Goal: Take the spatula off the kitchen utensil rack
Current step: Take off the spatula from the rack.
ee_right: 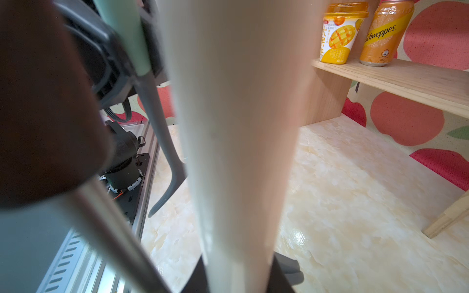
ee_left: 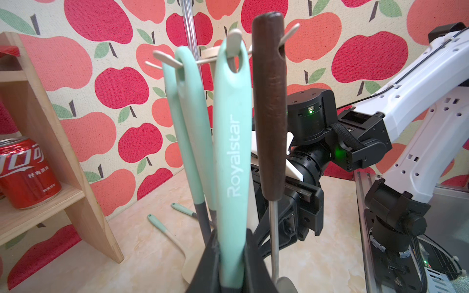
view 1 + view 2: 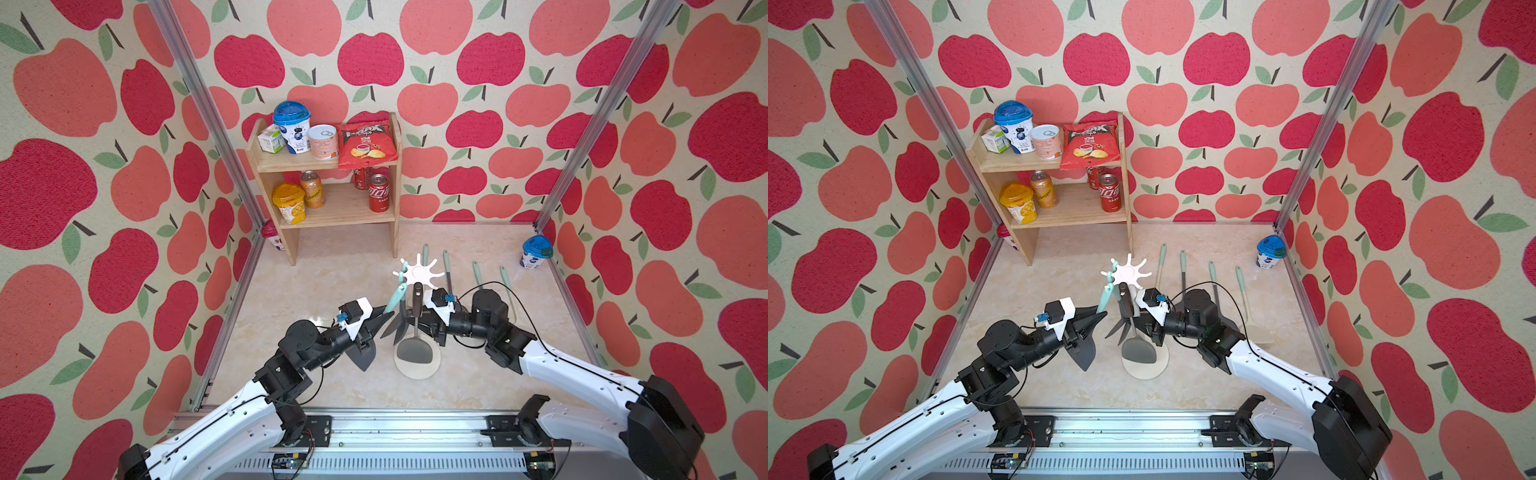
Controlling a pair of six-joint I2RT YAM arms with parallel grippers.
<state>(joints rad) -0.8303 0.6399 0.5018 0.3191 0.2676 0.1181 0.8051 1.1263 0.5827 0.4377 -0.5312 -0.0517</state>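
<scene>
**Spatula gripped, not yet unhooked**

My left end effector [image 2: 232, 256] is clamped tight on the spatula [image 2: 232, 152]. My right end effector [image 1: 238, 269] is closed round the pole [image 1: 236, 126] of the kitchen utensil rack [image 3: 419, 272], I judge to steady it. Mint-green handle, dark grey blade; its eye sits on a prong [image 2: 234, 38] above the left end effector

Hanging utensils [image 3: 415, 349] four; lying utensils [image 3: 446, 262] four; soda cans [image 3: 379, 193] three; blue-lidded cups [image 3: 292, 126] two.
</scene>
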